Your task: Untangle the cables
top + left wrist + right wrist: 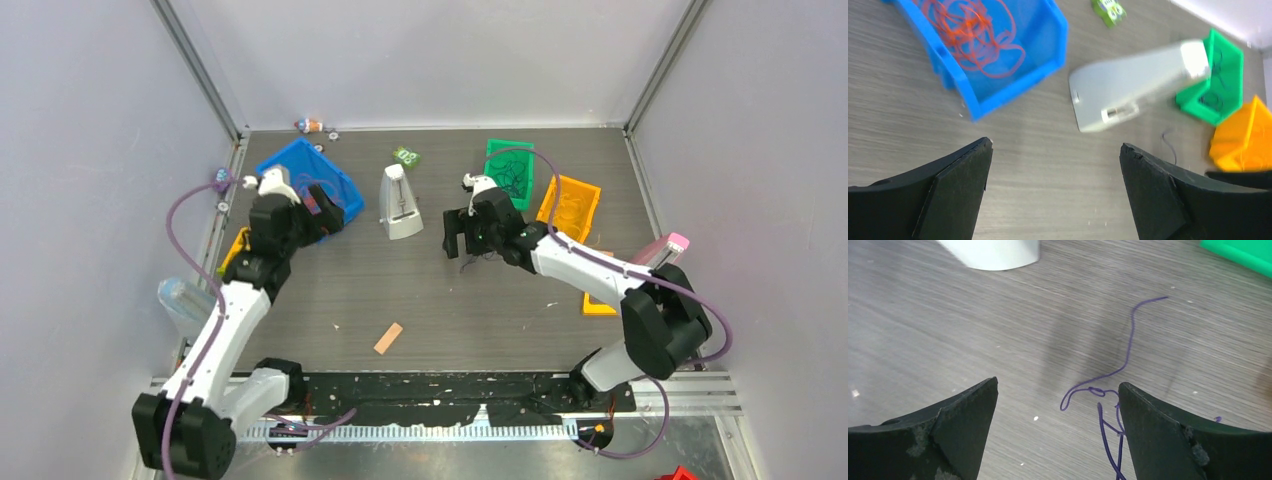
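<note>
Cables [973, 35] are spread around a bit here: there's a loose orange tangle sitting inside the blue bin [1013, 90] at the upper left of the left wrist view, and a dark bunch in the green bin [497, 150] near the top middle of the overhead view, right next to the orange bin [590, 195]. One thin dark-purple strand [1129, 342] is lying flat on the tabletop [948, 330] by itself, snaking from the upper right of the right wrist view down to the bottom middle, with a little knot-looking loop [1095, 390] close to the right-hand finger. The right arm's jaws are wide apart and hang just over that strand, nothing pinched between them. The left arm's jaws are spread wide too, with only bare tabletop between them, just below the blue bin in the frame. A white wedge-shaped thing [400, 203] stands in the middle of the overhead view between the two arms, with a small green item [406, 156] just above it and a tan strip [388, 338] lower down, well apart from everything else.
</note>
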